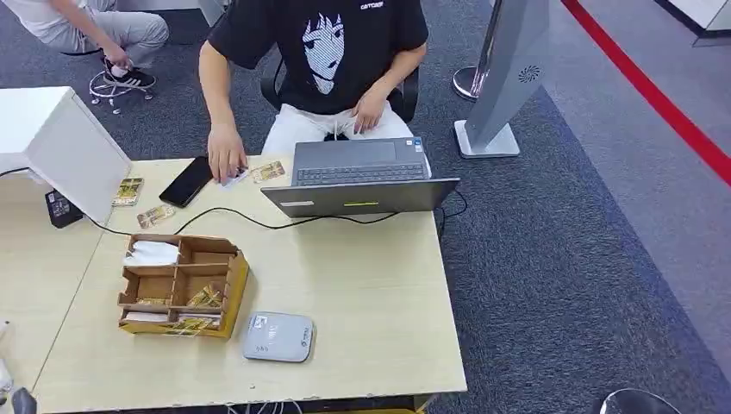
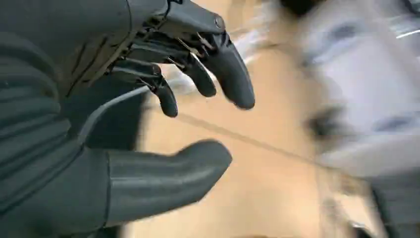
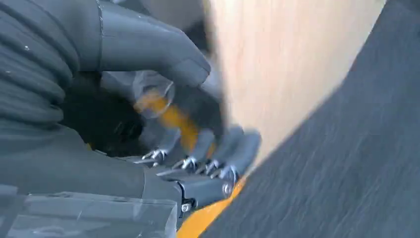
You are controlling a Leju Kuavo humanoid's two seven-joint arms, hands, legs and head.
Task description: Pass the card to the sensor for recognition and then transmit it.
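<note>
1. I see the cards (image 1: pixel 191 323) in the near compartments of the wooden organizer (image 1: pixel 183 284), which stands on the tabletop (image 1: pixel 362 293); the grey sensor (image 1: pixel 277 336) lies just beside it.
2. Loose cards (image 1: pixel 128 191) lie at the far side near a black phone (image 1: pixel 186 181), where a seated person's hand (image 1: pixel 226 159) rests by a laptop (image 1: pixel 360 175).
3. Left robot hand (image 2: pixel 163 114): fingers (image 2: pixel 233 79) and thumb apart, nothing between them, above the blurred tabletop; I see no card at this hand.
4. Right robot hand (image 3: pixel 188 134): fingers curled in beside the tabletop edge; the view is blurred, and I cannot tell whether it holds anything.
</note>
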